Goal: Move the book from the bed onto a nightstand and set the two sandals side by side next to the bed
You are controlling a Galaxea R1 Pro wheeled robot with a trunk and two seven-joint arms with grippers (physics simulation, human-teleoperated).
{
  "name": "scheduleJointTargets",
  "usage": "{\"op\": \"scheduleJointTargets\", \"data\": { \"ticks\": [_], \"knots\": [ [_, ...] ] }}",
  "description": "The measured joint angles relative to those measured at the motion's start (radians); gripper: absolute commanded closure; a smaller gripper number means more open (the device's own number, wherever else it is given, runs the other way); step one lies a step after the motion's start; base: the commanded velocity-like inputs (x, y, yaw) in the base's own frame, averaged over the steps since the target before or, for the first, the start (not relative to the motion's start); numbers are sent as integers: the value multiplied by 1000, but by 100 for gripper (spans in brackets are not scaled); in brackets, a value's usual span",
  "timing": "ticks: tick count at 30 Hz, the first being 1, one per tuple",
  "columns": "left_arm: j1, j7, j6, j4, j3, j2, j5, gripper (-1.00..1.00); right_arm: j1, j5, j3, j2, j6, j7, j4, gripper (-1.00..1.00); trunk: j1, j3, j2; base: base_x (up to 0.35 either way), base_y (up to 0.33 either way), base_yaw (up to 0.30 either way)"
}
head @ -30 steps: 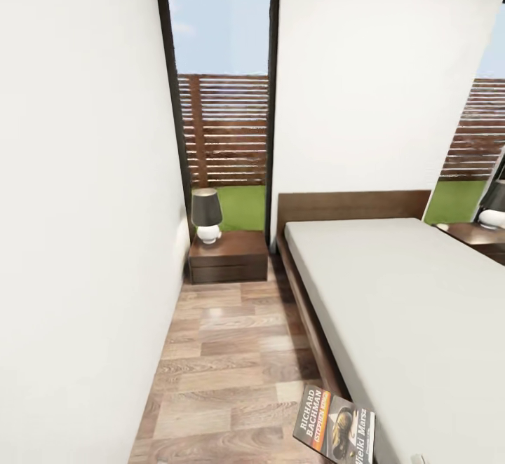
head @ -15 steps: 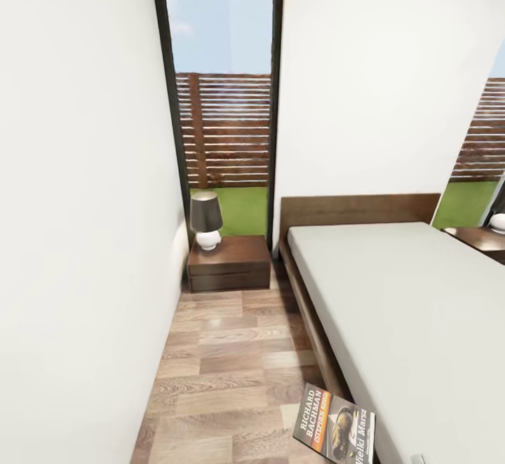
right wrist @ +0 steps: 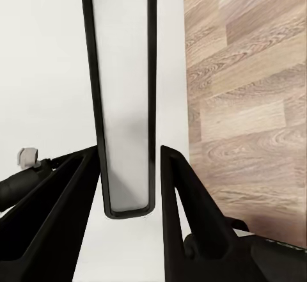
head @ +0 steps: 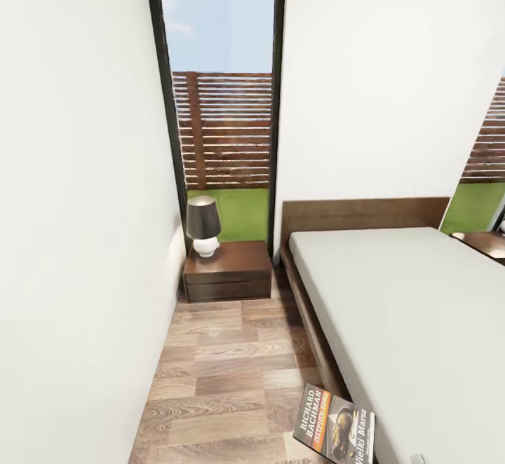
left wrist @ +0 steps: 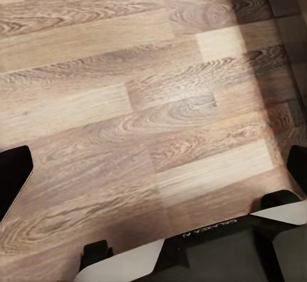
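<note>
The book (head: 335, 425), dark with an orange band and "Richard Bachman" lettering, hangs over the wood floor beside the bed (head: 407, 310), low in the head view. The right wrist view looks along it edge-on: the thin book (right wrist: 125, 103) stands between the two black fingers of my right gripper (right wrist: 128, 154), which is shut on it. My left gripper (left wrist: 153, 170) is open over bare floor planks, nothing between its fingers. A dark brown nightstand (head: 228, 268) stands ahead at the window, left of the headboard. The two sandals are out of view.
A lamp (head: 203, 226) with a dark shade takes up the left half of the nightstand's top. A white wall runs close along the left, leaving a narrow floor aisle (head: 224, 373) to the bed frame. A second nightstand (head: 487, 243) shows at the far right.
The whole head view has shifted: the window and nightstand look slightly nearer and more to the left. The book keeps its place in the picture, carried along with me.
</note>
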Motion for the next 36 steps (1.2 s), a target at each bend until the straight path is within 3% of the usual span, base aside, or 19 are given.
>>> {"op": "scheduleJointTargets", "data": {
  "ticks": [36],
  "knots": [
    [0, 0, 0, 1, 0, 0, 0, -100, 0, 0, 0, 0, 0, 0, 0, 100, 0, 0, 0, 330, 0, 0]
  ]
}}
